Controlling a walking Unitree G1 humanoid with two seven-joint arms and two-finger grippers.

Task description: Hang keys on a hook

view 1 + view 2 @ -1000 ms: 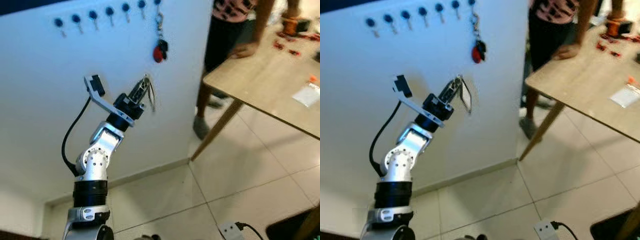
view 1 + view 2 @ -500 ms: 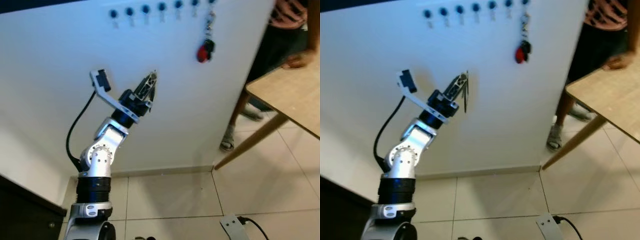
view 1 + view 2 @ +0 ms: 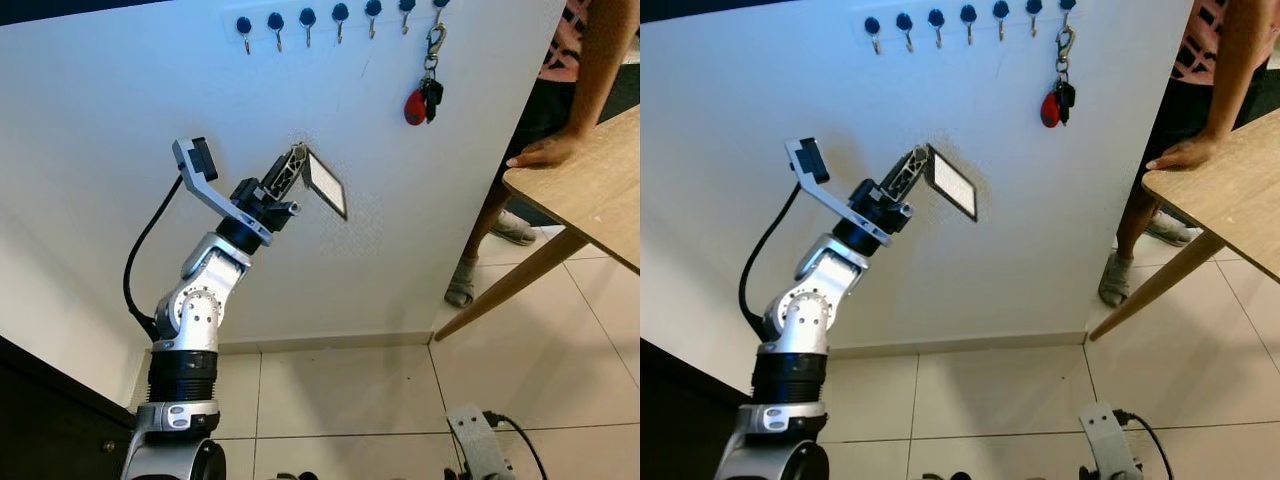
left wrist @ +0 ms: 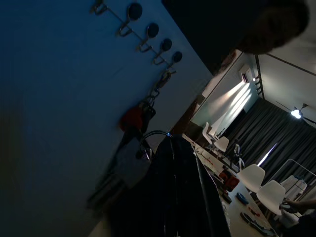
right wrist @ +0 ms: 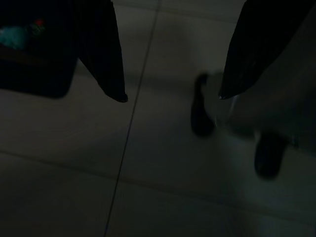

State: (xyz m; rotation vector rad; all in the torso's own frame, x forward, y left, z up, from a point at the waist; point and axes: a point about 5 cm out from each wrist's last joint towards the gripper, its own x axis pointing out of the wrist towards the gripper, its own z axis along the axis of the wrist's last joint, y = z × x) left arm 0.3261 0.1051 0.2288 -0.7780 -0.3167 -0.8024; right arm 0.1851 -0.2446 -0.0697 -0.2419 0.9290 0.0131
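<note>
Left eye view, white wall [image 3: 120,120] under hooks [image 3: 308,20], left claw [image 3: 298,160] clamping flat tag [image 3: 326,184] (perhaps keys), tiled floor [image 3: 340,390].

The left arm is raised, elbow bent, wrist angled up and to the right. The left gripper [image 3: 297,160] appears pinched together. The right gripper [image 5: 170,96] hangs with fingers spread, pointing downward.

The person [image 3: 590,60] by the desk [image 3: 590,205] is cut off at the picture's top and right edges, only a leg, an arm and part of a shirt in sight, and the desk runs out of the picture too. The left gripper [image 3: 297,160] hides what links it to the flat tag [image 3: 326,185]. The right wrist view is too dark to identify the shapes on the floor [image 5: 148,187].
</note>
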